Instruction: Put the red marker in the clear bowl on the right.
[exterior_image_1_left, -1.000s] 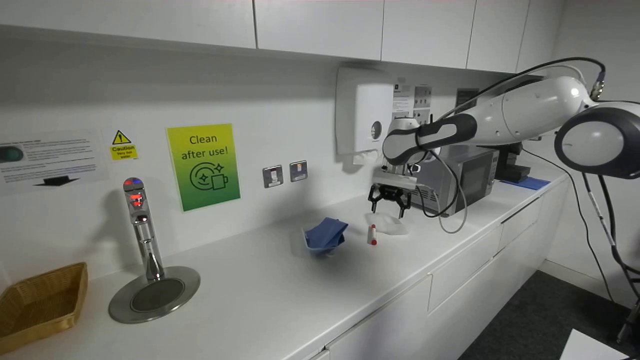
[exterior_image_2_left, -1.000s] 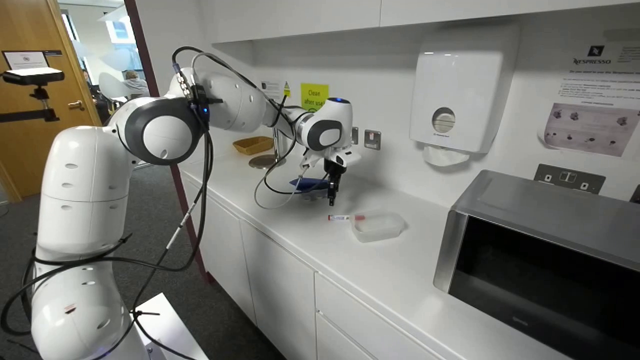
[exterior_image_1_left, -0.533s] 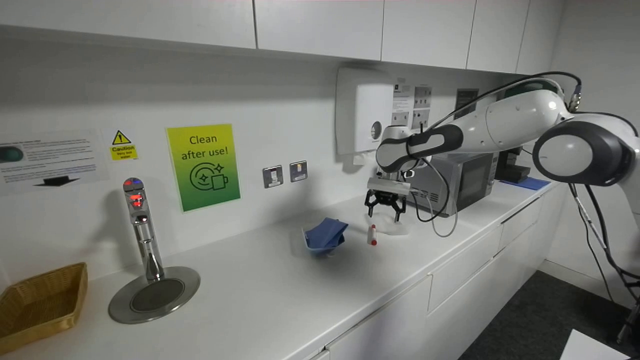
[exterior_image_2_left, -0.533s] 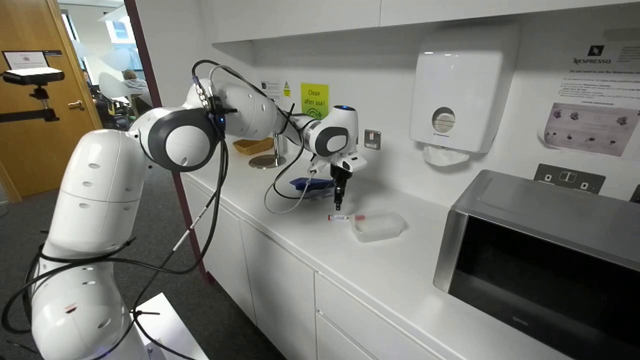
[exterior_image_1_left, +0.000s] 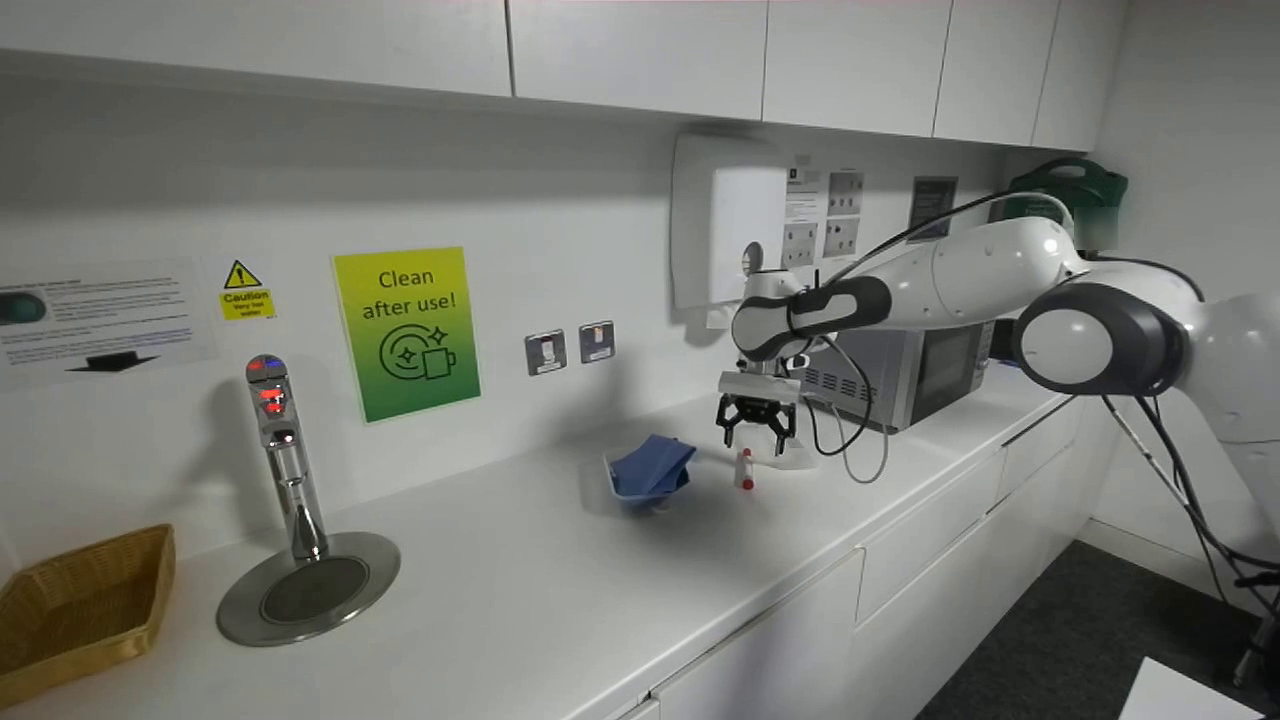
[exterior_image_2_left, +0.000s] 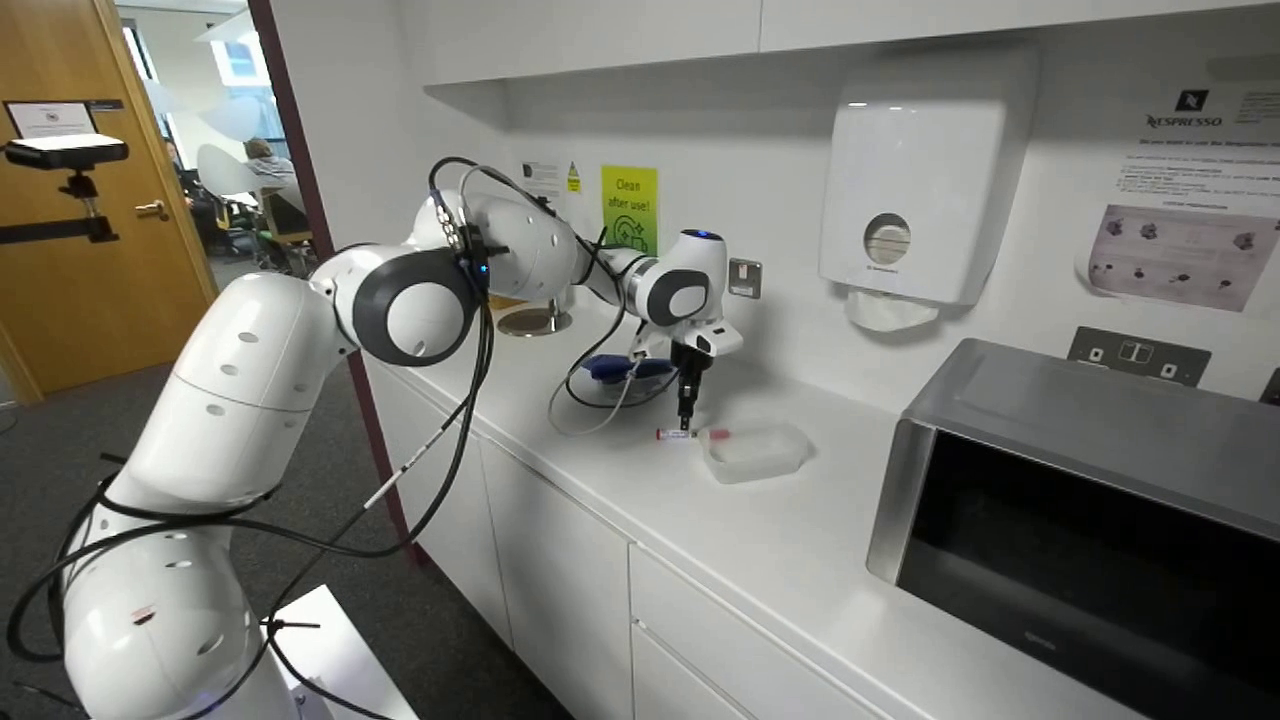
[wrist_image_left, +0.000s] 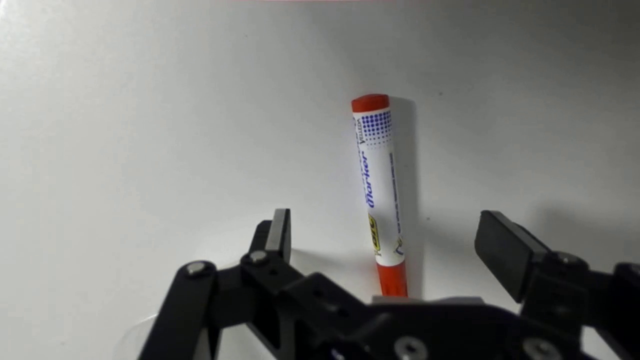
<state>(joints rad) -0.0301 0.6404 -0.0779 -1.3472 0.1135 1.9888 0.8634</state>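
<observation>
The red marker (wrist_image_left: 382, 185) has a white body with red ends and lies on the white counter. It also shows in both exterior views (exterior_image_1_left: 747, 474) (exterior_image_2_left: 672, 434). The clear bowl (exterior_image_2_left: 757, 458) stands just beside the marker's red cap end; I cannot tell whether they touch. The bowl is partly behind my gripper in an exterior view (exterior_image_1_left: 797, 458), and a faint edge shows at the lower left of the wrist view (wrist_image_left: 131, 336). My gripper (wrist_image_left: 385, 217) is open and empty, pointing down low over the marker (exterior_image_1_left: 755, 446) (exterior_image_2_left: 686, 426). Its fingers are on either side of the marker, not touching it.
A blue cloth-like item (exterior_image_1_left: 652, 468) in a see-through container stands near the marker. A microwave (exterior_image_2_left: 1080, 560) stands beyond the bowl. A steel tap (exterior_image_1_left: 292, 470) and a wicker basket (exterior_image_1_left: 90, 605) are farther along. A towel dispenser (exterior_image_2_left: 925, 180) hangs on the wall.
My arm has moved down and toward the marker, bringing the open gripper close above it. The marker, bowl and blue item have not moved.
</observation>
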